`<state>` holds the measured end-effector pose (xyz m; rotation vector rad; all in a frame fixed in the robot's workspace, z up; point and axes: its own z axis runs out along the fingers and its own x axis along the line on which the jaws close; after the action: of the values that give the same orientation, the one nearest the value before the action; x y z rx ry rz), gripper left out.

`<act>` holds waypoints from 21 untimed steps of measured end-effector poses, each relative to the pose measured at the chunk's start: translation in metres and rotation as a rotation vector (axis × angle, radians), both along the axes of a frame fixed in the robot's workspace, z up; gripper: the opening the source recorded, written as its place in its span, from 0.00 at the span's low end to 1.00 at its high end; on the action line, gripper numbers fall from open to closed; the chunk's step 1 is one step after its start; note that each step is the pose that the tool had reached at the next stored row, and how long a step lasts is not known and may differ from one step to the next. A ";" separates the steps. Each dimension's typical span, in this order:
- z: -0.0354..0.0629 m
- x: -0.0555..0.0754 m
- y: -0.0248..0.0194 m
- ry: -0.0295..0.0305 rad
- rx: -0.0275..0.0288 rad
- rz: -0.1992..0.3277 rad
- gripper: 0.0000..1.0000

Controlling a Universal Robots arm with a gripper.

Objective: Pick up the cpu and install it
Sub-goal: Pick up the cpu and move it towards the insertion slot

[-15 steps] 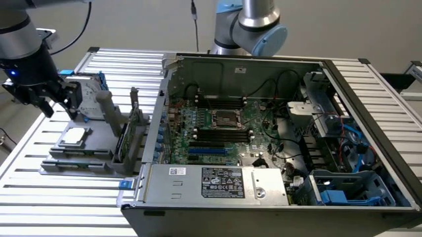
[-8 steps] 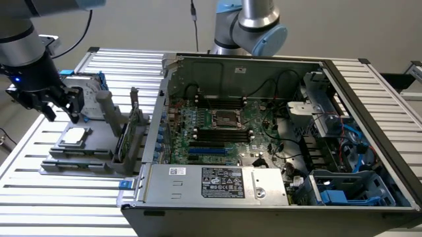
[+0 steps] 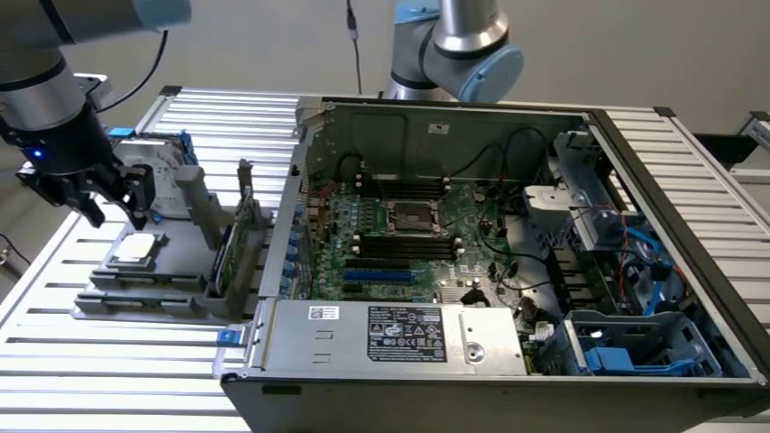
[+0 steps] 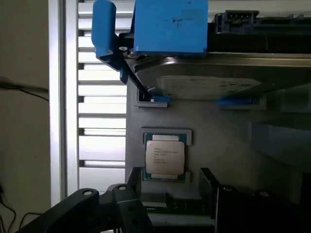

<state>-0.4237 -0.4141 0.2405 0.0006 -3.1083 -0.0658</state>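
Note:
The cpu (image 3: 136,250) is a small square chip with a silvery top. It lies flat in a recess of the grey holder (image 3: 180,271) on the slatted table, at the exterior view's left. In the wrist view the cpu (image 4: 165,158) shows its printed lid. My gripper (image 3: 112,215) hangs a little above and behind the cpu, open, with nothing between its black fingers (image 4: 121,204). The processor socket (image 3: 416,219) sits in the middle of the motherboard inside the open computer case (image 3: 673,180).
An upright silver hard drive (image 3: 154,167) with a blue bracket (image 4: 170,26) stands just behind the cpu on the holder. An upright card stands on the holder's right side, next to the case. A second arm (image 3: 463,50) rises behind the case. The power supply (image 3: 398,334) lies along the case's front.

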 end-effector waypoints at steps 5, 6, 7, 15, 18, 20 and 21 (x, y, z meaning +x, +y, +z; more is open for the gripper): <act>-0.0078 -0.004 0.0021 -0.0185 -0.0027 0.005 0.60; -0.0096 -0.005 0.0023 -0.0216 -0.0028 0.005 0.60; -0.0114 -0.005 0.0024 -0.0241 -0.0028 0.005 0.60; -0.0259 -0.005 0.0025 -0.0270 -0.0029 0.005 0.60; -0.0314 -0.005 0.0025 -0.0272 -0.0028 0.005 0.60; -0.0350 -0.005 0.0025 -0.0271 -0.0028 0.005 0.60; -0.0368 -0.005 0.0025 -0.0271 -0.0027 0.005 0.60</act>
<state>-0.4287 -0.4116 0.2037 0.0090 -3.1353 -0.0621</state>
